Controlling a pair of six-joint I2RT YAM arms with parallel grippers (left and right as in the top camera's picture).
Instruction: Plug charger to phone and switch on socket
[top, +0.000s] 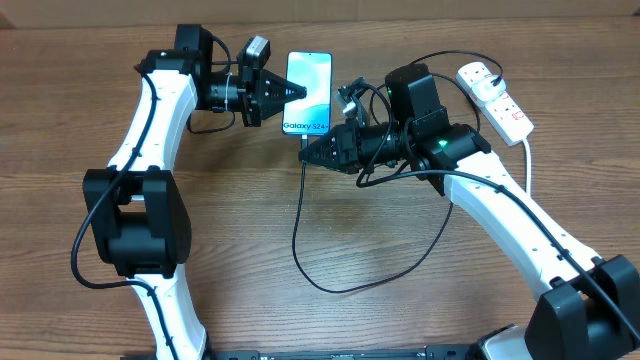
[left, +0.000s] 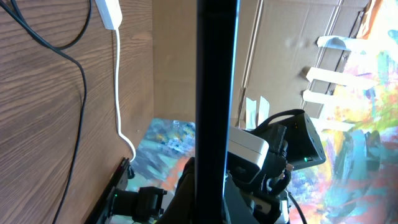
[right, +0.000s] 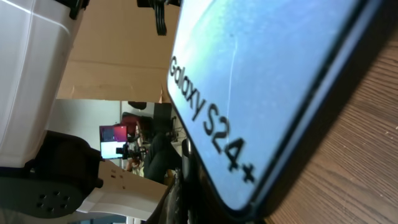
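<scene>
The phone (top: 308, 90) faces up at the back middle, its light blue screen showing "Galaxy S24+" at the near end. My left gripper (top: 288, 92) is shut on its left edge. In the left wrist view the phone (left: 217, 81) is an edge-on black bar running down between the jaws of the left gripper (left: 211, 193). My right gripper (top: 307, 150) is shut on the charger's tip at the phone's near end. The charger cable (top: 297, 240) loops across the table. In the right wrist view the phone (right: 261, 74) fills the frame above the right gripper (right: 199, 199); the connector is hidden. The socket (top: 497, 100) lies at the back right.
The socket's thick white cord (top: 527, 160) runs down past the right arm. In the left wrist view the socket's end (left: 107, 12) and its white cord (left: 118, 81) lie on the wood beside the black cable (left: 81, 93). A cardboard wall (top: 400, 10) lines the back edge.
</scene>
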